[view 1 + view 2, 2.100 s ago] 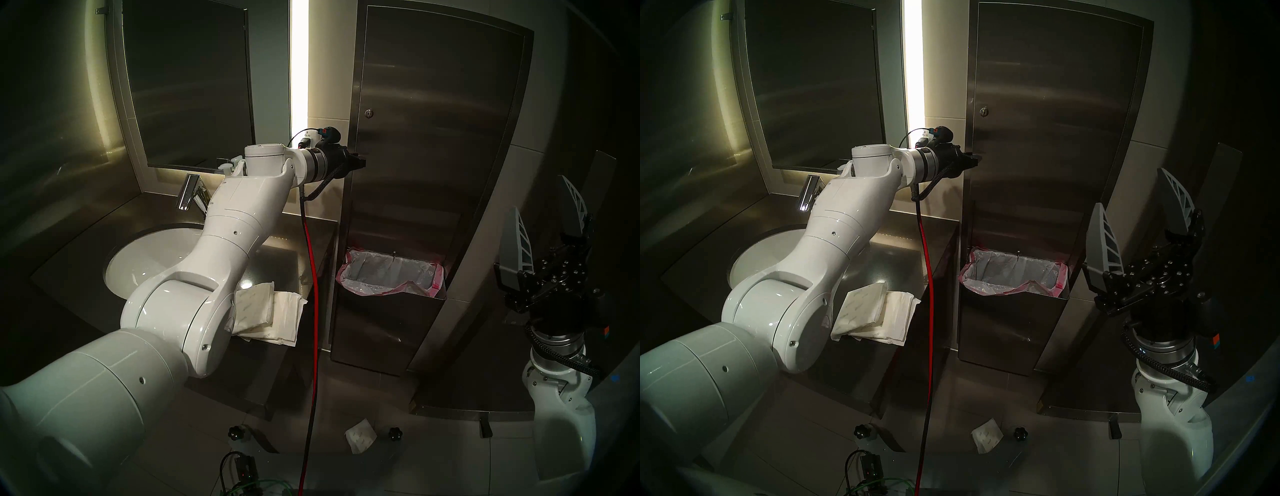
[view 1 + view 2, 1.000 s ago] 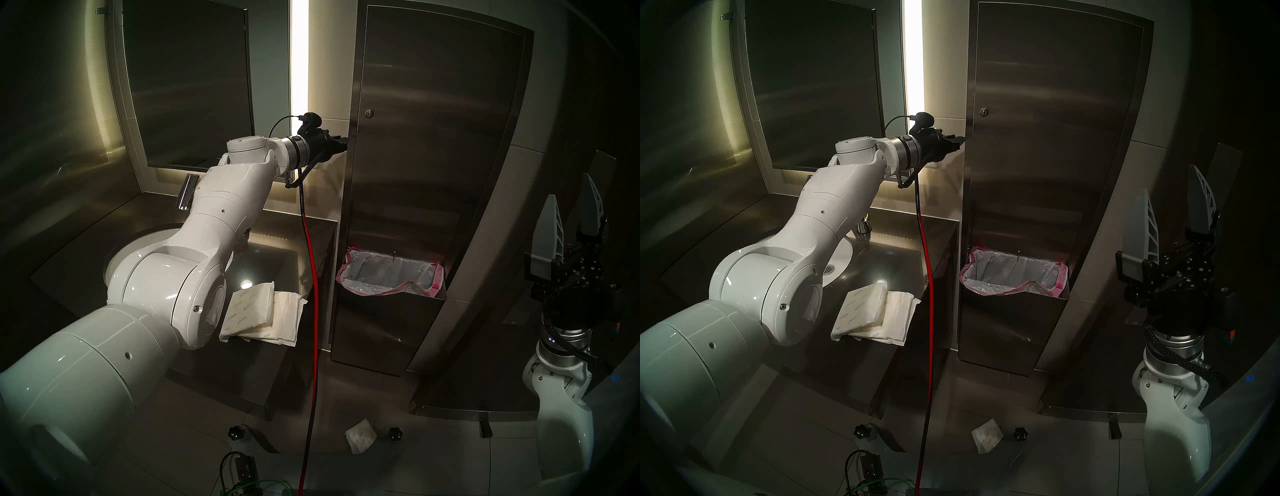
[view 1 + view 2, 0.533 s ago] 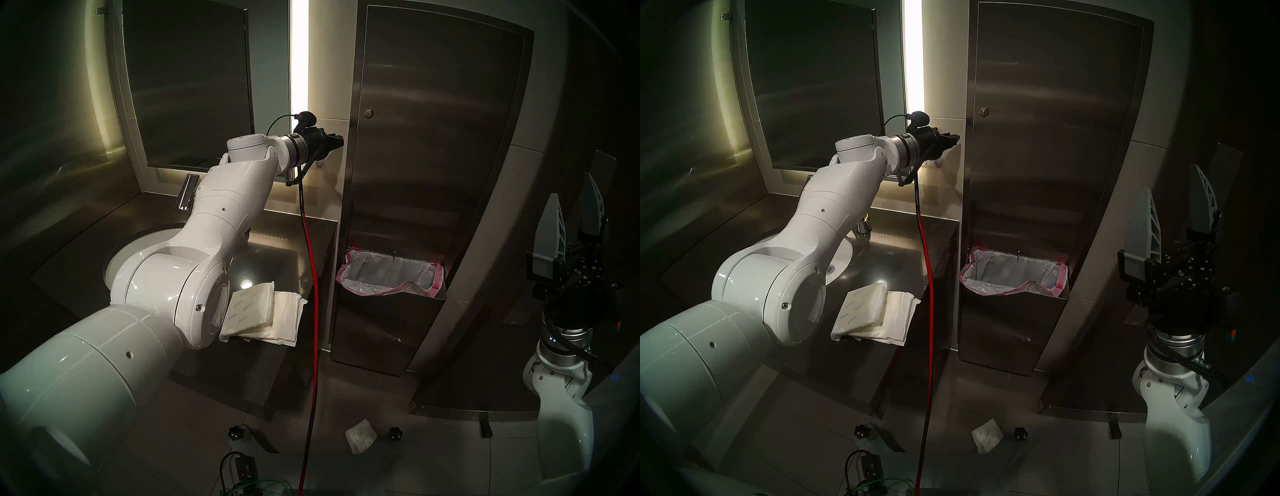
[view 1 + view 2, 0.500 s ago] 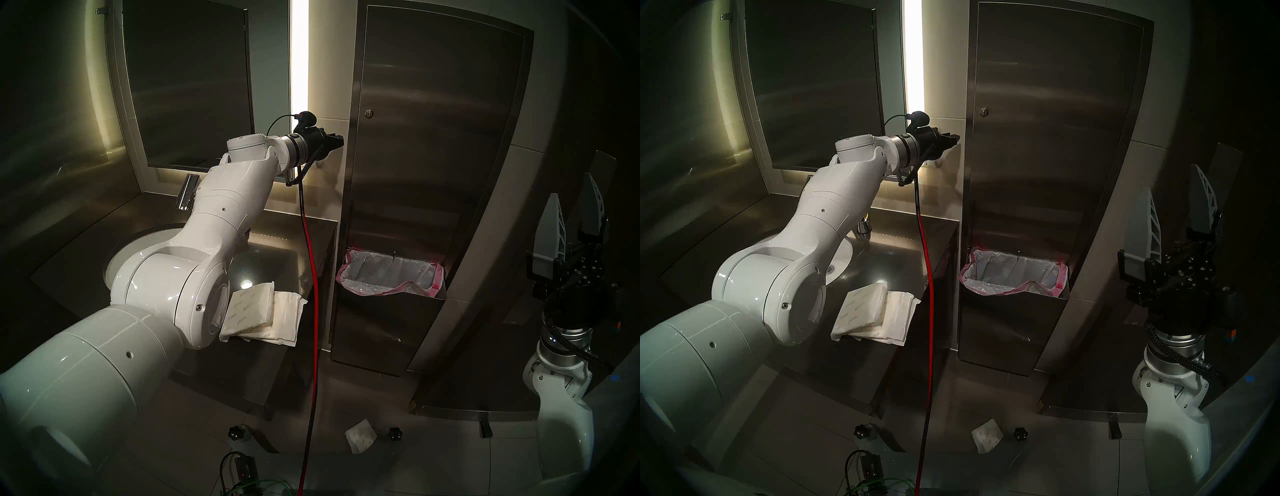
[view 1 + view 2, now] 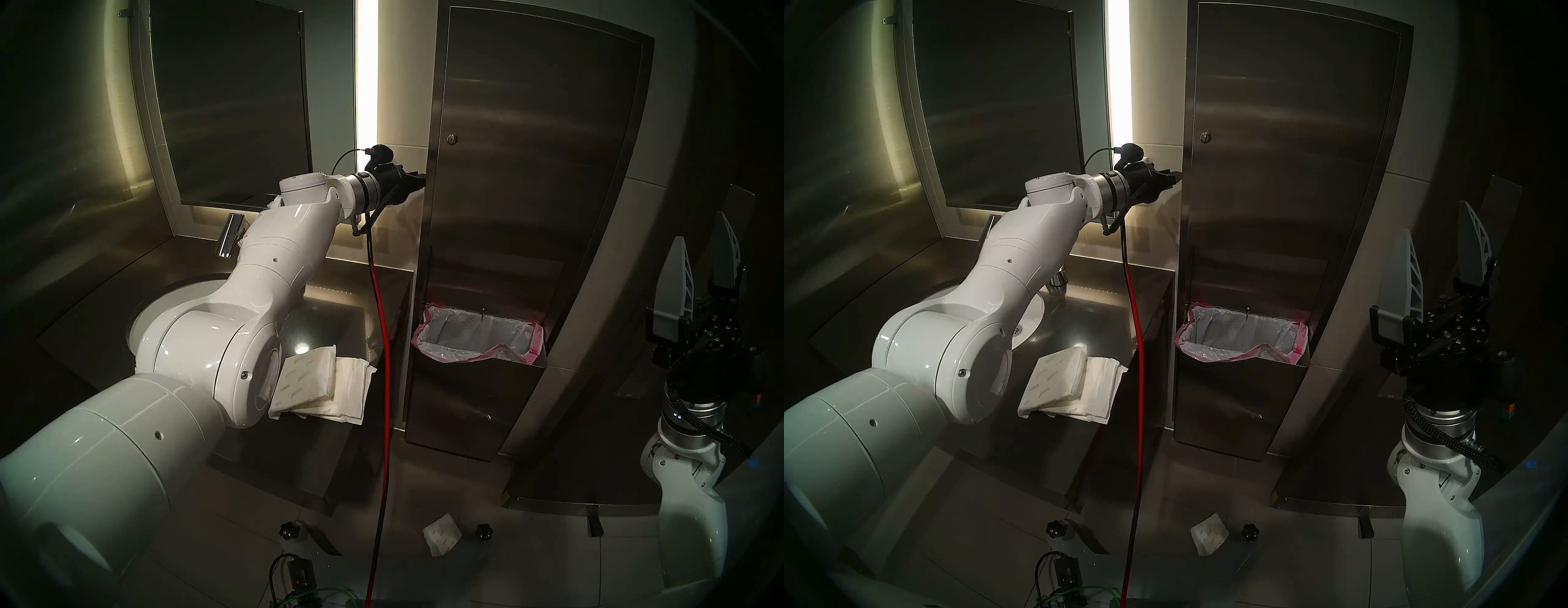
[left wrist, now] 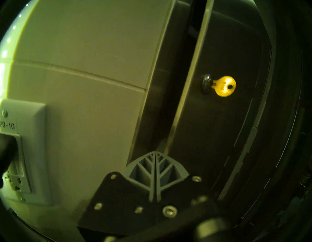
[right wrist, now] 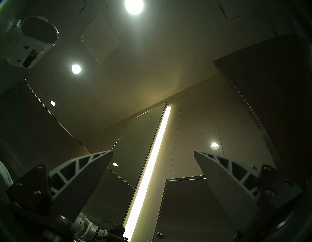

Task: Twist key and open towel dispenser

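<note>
I am in a public washroom: a white sink (image 5: 169, 314) set in a steel bench (image 5: 339, 305) under a faucet (image 5: 229, 240) and wall mirror (image 5: 229, 102), a tall steel towel dispenser (image 5: 530, 170) with a bag-lined bin (image 5: 475, 339), paper towel packs (image 5: 322, 386), tiled walls.

Left gripper (image 5: 418, 181) fingertips lost in the head views against the dark edge of the towel dispenser (image 5: 530, 178); contact impossible to judge. Key (image 5: 452, 138) too small there to read its tab angle. Sink (image 5: 146, 316) mostly hidden behind the left arm (image 5: 271, 271). Wall outlet (image 6: 20, 152) cut by the left wrist view's edge, a blurred dark shape over it.
</note>
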{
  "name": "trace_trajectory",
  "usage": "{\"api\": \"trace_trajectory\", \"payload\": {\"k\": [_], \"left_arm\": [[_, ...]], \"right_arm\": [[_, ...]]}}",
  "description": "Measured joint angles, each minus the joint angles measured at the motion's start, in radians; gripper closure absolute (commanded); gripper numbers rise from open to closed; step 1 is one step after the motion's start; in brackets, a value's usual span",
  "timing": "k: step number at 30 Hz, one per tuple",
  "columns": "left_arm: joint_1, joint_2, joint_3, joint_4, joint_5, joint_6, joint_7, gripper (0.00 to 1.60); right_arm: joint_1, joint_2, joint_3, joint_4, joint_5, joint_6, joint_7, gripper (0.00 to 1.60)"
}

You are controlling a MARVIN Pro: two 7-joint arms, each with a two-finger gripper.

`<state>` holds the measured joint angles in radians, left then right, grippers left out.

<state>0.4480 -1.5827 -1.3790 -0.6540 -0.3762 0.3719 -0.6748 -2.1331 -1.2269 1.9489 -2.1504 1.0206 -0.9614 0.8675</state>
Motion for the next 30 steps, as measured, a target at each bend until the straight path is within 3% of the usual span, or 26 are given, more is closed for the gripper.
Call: {"api": "trace_trajectory", "payload": {"k": [12,30], "left_arm": [[-0.033,0.013,0.004,0.082,-0.002,-0.005,-0.02,1.6],[-0.116,-0.025,-0.008,0.225,-0.008,-0.042,-0.016,1.6]], "right_arm": [[0.0,0.001,0.0,0.0,-0.001,0.0,0.0,0.0],[0.0,0.004,-0.001,0.0,-0.018,0.0,0.0,0.0]]}}
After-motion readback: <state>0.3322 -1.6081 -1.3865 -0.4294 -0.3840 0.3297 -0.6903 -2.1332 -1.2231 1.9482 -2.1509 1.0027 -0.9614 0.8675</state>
